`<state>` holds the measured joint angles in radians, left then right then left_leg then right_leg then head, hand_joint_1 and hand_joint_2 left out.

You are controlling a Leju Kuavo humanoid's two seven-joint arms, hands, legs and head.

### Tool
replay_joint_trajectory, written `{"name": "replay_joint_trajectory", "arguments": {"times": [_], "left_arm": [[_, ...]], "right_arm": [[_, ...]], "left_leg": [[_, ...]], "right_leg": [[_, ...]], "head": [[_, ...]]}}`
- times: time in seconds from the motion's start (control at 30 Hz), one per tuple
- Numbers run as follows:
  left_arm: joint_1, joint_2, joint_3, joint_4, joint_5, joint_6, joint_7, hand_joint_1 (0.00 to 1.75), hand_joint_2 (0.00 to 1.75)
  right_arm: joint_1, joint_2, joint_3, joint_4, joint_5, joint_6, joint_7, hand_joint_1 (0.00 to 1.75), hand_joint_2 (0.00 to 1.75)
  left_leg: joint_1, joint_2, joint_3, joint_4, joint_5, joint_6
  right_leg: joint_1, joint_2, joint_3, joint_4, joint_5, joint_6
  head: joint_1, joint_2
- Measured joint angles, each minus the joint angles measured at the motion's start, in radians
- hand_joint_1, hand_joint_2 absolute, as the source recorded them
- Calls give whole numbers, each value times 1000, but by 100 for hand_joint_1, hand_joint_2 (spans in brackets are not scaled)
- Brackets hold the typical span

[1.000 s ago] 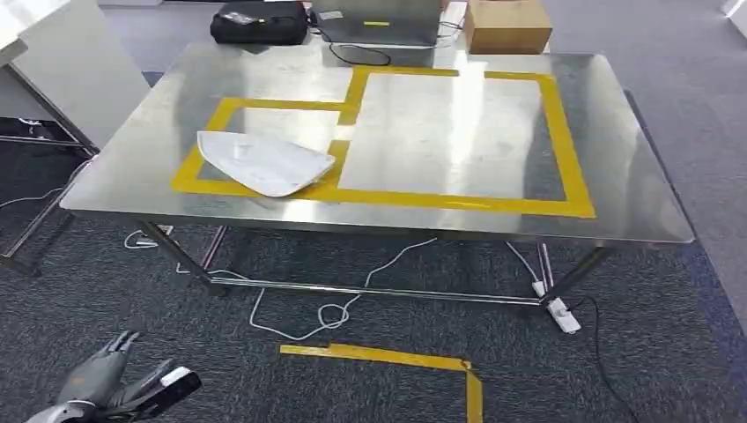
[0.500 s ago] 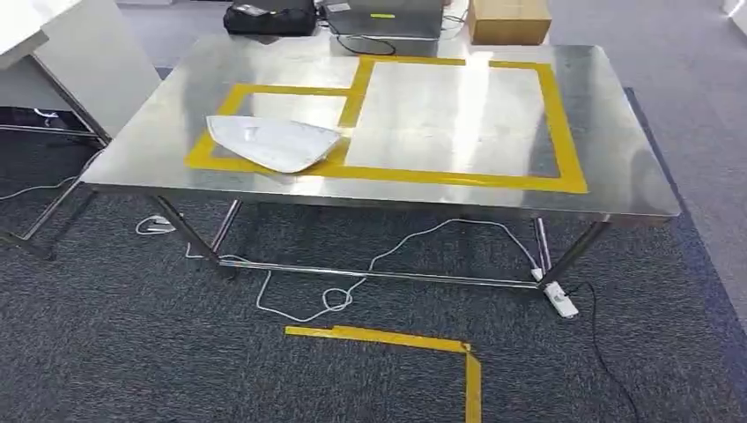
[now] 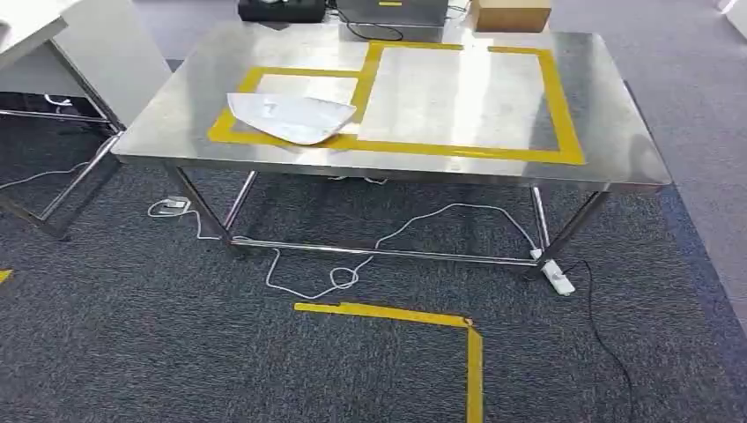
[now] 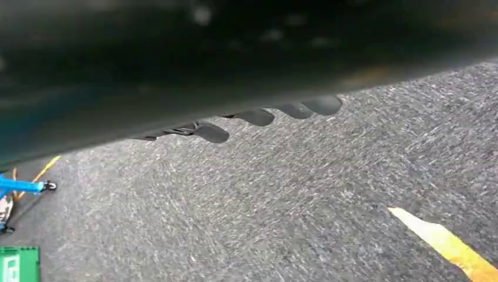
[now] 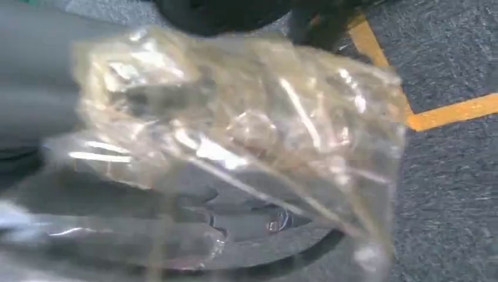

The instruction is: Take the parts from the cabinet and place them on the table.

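A white curved part (image 3: 291, 117) lies on the steel table (image 3: 608, 150), across the small yellow-taped square at its left. In the right wrist view a clear, crinkled plastic bag (image 5: 246, 129) with a part inside sits in my right hand (image 5: 35, 88), which holds it above the carpet. Grey shapes show through the film, but the part inside is too blurred to make out. In the left wrist view the dark fingertips (image 5: 258, 117) of my left hand (image 4: 258, 117) hang in a row over the carpet with nothing in them.
A cardboard box (image 3: 511, 13), a laptop (image 3: 388, 11) and a black bag (image 3: 282, 9) stand along the table's far edge. A white bench (image 3: 97, 53) stands at the left. Cables and a power strip (image 3: 558, 277) lie under the table, near yellow floor tape (image 3: 396, 315).
The whole head picture has shifted, so the camera has moved: the table now sits higher and smaller. My left hand, seen at the lower left a second ago, has left that view.
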<state>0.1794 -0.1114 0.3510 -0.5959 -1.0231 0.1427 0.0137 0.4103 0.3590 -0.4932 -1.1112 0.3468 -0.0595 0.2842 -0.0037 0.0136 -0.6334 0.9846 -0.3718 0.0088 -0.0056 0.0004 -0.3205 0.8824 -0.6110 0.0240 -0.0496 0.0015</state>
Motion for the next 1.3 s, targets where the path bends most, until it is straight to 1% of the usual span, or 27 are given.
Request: {"name": "replay_joint_trajectory", "arguments": {"times": [0.1, 0.13, 0.17, 0.23, 0.27, 0.3, 0.37, 0.4, 0.47, 0.5, 0.6, 0.63, 0.73, 0.77, 0.8, 0.83, 0.9, 0.93, 0.97, 1.0, 1.03, 1.1, 1.13, 1.17, 1.23, 1.27, 1.3], "left_arm": [[6, -2, 10, 0, -3, -2, 2, 0, 0], [9, -2, 14, 0, -6, -2, 2, 0, 0], [11, -4, 18, 0, -14, -2, 2, 0, 0], [10, -8, 25, 0, -26, 2, -2, 0, 0], [8, -12, 27, 1, -29, 5, -7, 0, 0], [5, -16, 29, 3, -36, 10, -9, 0, 0], [0, -20, 35, 10, -44, 17, -12, 0, 0], [-1, -21, 37, 13, -46, 21, -14, 0, 0], [-7, -22, 41, 17, -49, 31, -19, 0, 0], [-14, -24, 43, 21, -50, 36, -23, 0, 0], [-21, -29, 53, 41, -55, 43, -26, 0, 0], [-24, -32, 54, 50, -56, 45, -26, 0, 0], [-23, -32, 59, 56, -56, 46, -26, 0, 0], [-24, -33, 59, 60, -56, 46, -26, 0, 0], [-26, -33, 59, 61, -56, 46, -26, 0, 0], [-27, -33, 59, 65, -56, 46, -26, 0, 0], [-27, -33, 60, 67, -56, 47, -26, 0, 0], [-28, -33, 60, 68, -58, 47, -27, 0, 0], [-29, -33, 60, 68, -60, 47, -27, 0, 0], [-29, -35, 60, 68, -61, 48, -29, 0, 0], [-31, -35, 60, 69, -63, 49, -29, 0, 0], [-30, -34, 61, 69, -63, 49, -29, 0, 0], [-28, -32, 62, 71, -63, 49, -29, 0, 0], [-25, -32, 64, 72, -63, 49, -30, 0, 0], [-21, -33, 65, 74, -64, 49, -32, 0, 0], [-23, -33, 66, 74, -64, 49, -32, 0, 0], [-24, -33, 66, 74, -64, 49, -32, 0, 0]], "right_arm": [[10, 1, 4, -1, -3, -1, 3, 0, 0], [10, 1, 4, -2, -7, -1, 3, 0, 0], [12, 1, 4, -3, -14, -4, 5, 0, 0], [16, 1, 4, -5, -22, -4, 6, 0, 0], [16, 1, 4, -7, -26, -4, 8, 0, 0], [16, 1, 4, -8, -30, -4, 9, 0, 0], [16, 1, 4, -10, -37, -4, 10, 0, 0], [16, 1, 4, -11, -43, -4, 12, 0, 0], [14, 1, 5, -11, -52, -2, 13, 0, 0], [16, 1, 4, -13, -55, -2, 14, 0, 0], [17, 1, 4, -13, -63, -2, 15, 0, 0], [17, 1, 3, -13, -65, -3, 15, 0, 0], [23, 1, 3, -13, -67, -5, 17, 0, 0], [23, 1, 3, -13, -68, -5, 17, 0, 0], [22, 1, 3, -13, -68, -5, 17, 0, 0], [23, 1, 3, -13, -68, -5, 17, 0, 0], [23, 1, 2, -14, -68, -6, 16, 0, 0], [22, 1, 2, -14, -68, -6, 16, 0, 0], [20, 1, 2, -16, -69, -6, 16, 0, 0], [17, 1, 2, -19, -69, -7, 15, 0, 0], [12, 1, 3, -19, -70, -6, 15, 0, 0], [15, 1, 3, -19, -70, -7, 15, 0, 0], [18, 1, 3, -19, -71, -8, 17, 0, 0], [17, 1, 2, -19, -72, -9, 18, 0, 0], [18, 1, 1, -19, -72, -11, 18, 0, 0], [17, 1, 1, -19, -72, -11, 17, 0, 0], [17, 1, 1, -19, -72, -11, 17, 0, 0]], "left_leg": [[4, -4, -7, -9, 35, -15], [8, -7, -15, 5, -12, -23], [9, -9, -24, 51, -92, -27], [11, -9, -41, 204, -225, -36], [12, -9, -44, 273, -247, -38], [12, -9, -39, 320, -229, -38], [12, -9, 12, 305, -142, -32], [11, -9, 70, 242, -117, -24], [2, -13, 231, 41, -171, -6], [1, -12, 271, -40, -196, 2], [-4, -9, 235, -45, -176, 15], [2, 3, 222, -48, -162, 22], [-2, 2, 170, -48, -121, 35], [-4, 3, 152, -48, -108, 35], [-5, 4, 133, -46, -93, 34], [-6, 5, 111, -42, -79, 33], [-6, 6, 63, -23, -55, 28], [-6, 5, 45, -12, -46, 24], [-11, 2, 36, 1, -40, 18], [-12, 2, 28, 11, -33, 14], [-11, 3, 21, 14, -19, 10], [-9, 2, 14, 10, 7, 0], [-5, -2, 7, 17, -3, -6], [-5, -5, 0, 38, -63, -14], [1, -7, -20, 164, -203, -24], [3, -7, -28, 241, -246, -27], [4, -7, -29, 300, -251, -29]], "right_leg": [[1, -5, -35, 21, 26, -17], [-2, -11, -47, 27, 36, -27], [-1, -12, -63, 30, 48, -36], [2, -17, -102, 39, 74, -39], [3, -19, -123, 46, 85, -38], [5, -22, -148, 56, 96, -37], [7, -25, -192, 78, 114, -36], [9, -24, -214, 89, 124, -35], [15, -22, -231, 104, 141, -29], [15, -22, -239, 110, 151, -23], [13, -23, -260, 108, 190, -3], [9, -16, -272, 119, 162, 0], [3, -7, -316, 280, -26, 14], [3, -6, -322, 347, -54, 16], [3, -6, -322, 396, -50, 17], [3, -6, -309, 416, -13, 17], [3, -6, -229, 346, 88, 16], [3, -6, -162, 262, 92, 15], [4, -4, -72, 145, 53, 11], [4, -4, -11, 47, 18, 5], [5, -1, -21, 33, 2, -3], [9, -3, -41, 47, 19, -20], [2, -10, -55, 46, 32, -30], [3, -11, -69, 49, 43, -37], [5, -14, -100, 51, 70, -47], [6, -16, -119, 53, 83, -47], [8, -18, -139, 58, 96, -45]], "head": [[6, 0], [5, 0], [1, 0], [-2, 0], [-5, 0], [-3, 0], [-3, 0], [-4, 0], [-5, 0], [-5, 0], [-4, 0], [-11, 0], [-2, 0], [-2, 0], [-1, 0], [-2, 0], [-2, 0], [-2, 0], [-2, 0], [-3, 0], [-1, 0], [-1, 0], [2, 0], [-1, 0], [-6, 0], [-4, 0], [-5, 0]]}}
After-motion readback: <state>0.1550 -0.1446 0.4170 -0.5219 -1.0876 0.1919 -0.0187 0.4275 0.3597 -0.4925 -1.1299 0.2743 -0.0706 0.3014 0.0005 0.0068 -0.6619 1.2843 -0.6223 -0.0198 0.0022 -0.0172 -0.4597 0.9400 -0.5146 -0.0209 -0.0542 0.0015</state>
